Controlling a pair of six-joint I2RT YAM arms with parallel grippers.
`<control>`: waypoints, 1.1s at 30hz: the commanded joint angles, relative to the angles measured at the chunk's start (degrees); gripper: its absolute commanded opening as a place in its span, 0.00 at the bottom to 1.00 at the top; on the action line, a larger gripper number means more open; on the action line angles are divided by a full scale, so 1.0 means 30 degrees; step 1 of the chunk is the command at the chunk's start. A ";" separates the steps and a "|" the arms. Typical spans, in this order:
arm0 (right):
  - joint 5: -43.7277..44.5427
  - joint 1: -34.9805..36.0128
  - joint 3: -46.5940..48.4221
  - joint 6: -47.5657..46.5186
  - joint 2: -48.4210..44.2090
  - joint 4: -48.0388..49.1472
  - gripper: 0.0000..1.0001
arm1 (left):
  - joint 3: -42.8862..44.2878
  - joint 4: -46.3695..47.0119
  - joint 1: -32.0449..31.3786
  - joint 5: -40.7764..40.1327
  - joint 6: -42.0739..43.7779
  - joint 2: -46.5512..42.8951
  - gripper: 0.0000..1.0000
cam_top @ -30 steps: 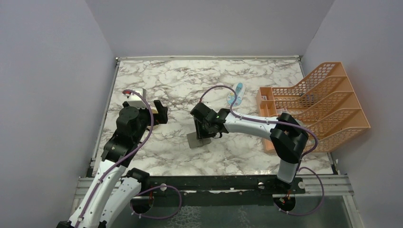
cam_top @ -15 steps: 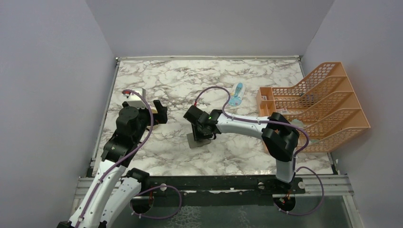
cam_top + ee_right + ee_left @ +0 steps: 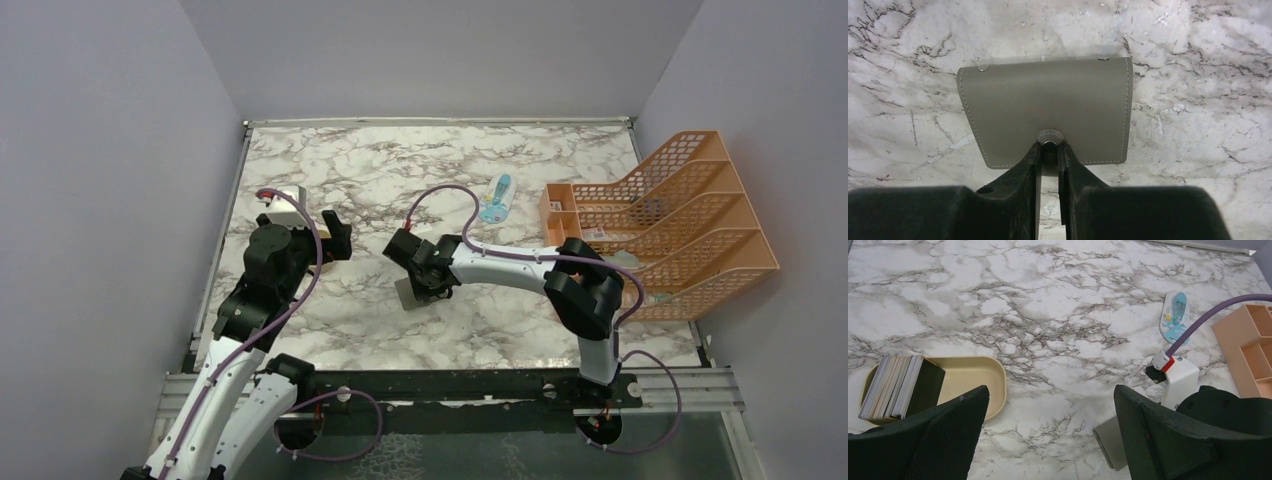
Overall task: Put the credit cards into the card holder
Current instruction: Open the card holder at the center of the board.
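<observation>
Card holder (image 3: 1048, 112): judged light, pliable; being held by its snap tab (image 3: 1050, 136).
Right claw (image 3: 1049, 150): being pinched nearly shut on that tab.

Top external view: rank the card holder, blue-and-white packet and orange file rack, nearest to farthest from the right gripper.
1. card holder: mid-table, right at the tips of the right gripper.
2. blue-and-white packet: farther back, slightly right.
3. orange file rack: along the right edge.
</observation>
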 commanded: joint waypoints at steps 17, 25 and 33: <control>0.0055 0.0154 -0.7107 -0.7541 -0.7737 0.8539 0.08 | 0.0407 -0.0515 0.0138 1.0356 -0.4558 0.4929 0.76; -0.2273 0.0145 -0.8937 -0.9331 -1.0782 1.1198 0.09 | -0.1640 0.3295 0.0046 1.6725 -0.6042 0.7570 0.74; -0.4280 0.0140 -0.9772 -0.9344 -1.1669 1.2896 0.09 | -0.2802 0.4910 -0.0205 1.7492 -0.6035 0.9051 0.73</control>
